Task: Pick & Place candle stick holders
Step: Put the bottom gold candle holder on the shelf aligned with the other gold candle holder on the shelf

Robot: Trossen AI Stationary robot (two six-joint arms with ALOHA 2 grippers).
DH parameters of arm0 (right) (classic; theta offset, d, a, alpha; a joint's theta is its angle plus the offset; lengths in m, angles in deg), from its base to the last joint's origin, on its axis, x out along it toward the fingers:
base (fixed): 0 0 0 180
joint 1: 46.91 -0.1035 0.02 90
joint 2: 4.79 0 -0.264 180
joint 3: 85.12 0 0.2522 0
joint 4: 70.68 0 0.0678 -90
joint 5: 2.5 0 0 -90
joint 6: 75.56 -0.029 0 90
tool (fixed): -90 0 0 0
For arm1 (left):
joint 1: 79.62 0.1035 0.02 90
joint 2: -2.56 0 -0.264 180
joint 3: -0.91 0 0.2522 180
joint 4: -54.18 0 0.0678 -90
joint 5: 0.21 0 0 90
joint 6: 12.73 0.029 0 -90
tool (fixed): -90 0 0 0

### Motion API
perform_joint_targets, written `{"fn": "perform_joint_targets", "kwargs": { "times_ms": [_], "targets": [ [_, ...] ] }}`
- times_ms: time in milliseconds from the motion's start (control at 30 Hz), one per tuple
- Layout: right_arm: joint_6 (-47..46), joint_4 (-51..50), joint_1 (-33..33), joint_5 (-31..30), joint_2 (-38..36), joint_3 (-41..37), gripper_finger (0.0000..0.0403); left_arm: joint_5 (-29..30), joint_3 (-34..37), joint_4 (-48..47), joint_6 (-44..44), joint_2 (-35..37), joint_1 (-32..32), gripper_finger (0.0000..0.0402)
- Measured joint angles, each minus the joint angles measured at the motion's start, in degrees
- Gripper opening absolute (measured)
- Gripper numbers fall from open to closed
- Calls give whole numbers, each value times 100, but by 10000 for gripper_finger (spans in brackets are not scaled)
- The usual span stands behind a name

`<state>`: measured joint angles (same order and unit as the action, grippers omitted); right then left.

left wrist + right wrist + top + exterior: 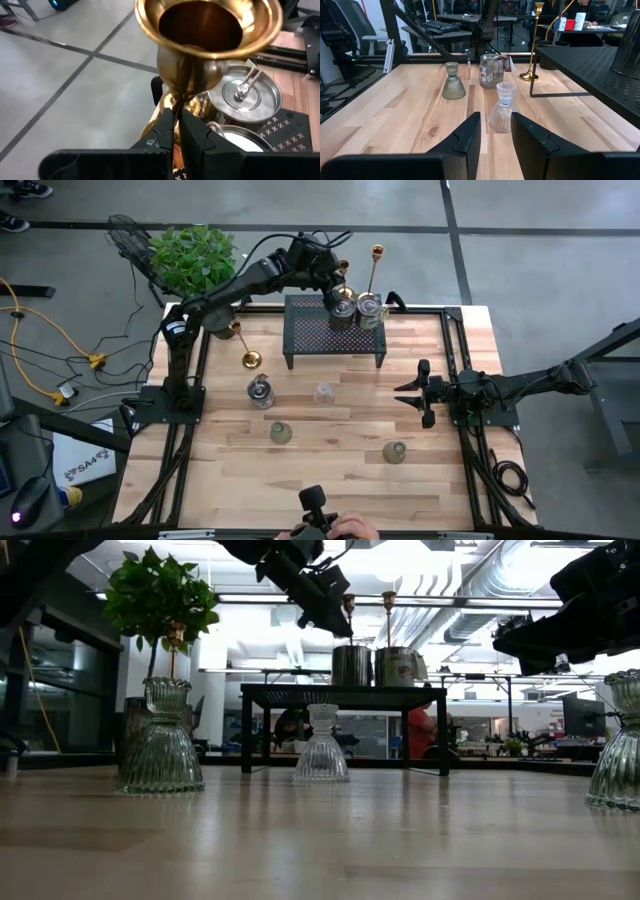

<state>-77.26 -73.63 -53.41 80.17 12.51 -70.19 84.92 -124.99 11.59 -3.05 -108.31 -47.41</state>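
A black mesh rack [335,330] stands at the table's far middle and carries two silvery cups [342,308] [370,308] and an upright gold candlestick [377,255]. My left gripper [330,280] hovers over the rack's far middle, shut on a second gold candlestick [207,25]. A third gold candlestick [248,358] stands on its round base left of the rack. On the table sit a silvery cup [261,392], a clear glass cup [323,393] and two greenish cups [281,433] [395,452]. My right gripper [415,392] waits open at the table's right. My left gripper pinches the candlestick's slim stem [178,102] between its two fingers [162,131], just below the bulb under the top cup. The fingers slant down from the table's left and lie across the stem. The candlestick stands about upright; a silvery cup hides whether its base rests on the rack.
A green potted plant [190,260] stands just off the table's far left corner, beside my left arm. At the near edge a person's hand [350,528] holds a black device [315,505]. Bare wood lies between the cups and the near edge.
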Motion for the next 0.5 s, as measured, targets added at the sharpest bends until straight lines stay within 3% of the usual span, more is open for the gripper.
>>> {"fn": "perform_joint_targets", "kwargs": {
  "times_ms": [500],
  "targets": [
    [-1,-1,0,0,0,0,99,245,0,-225,-246,-13,2,7]
  ]
}}
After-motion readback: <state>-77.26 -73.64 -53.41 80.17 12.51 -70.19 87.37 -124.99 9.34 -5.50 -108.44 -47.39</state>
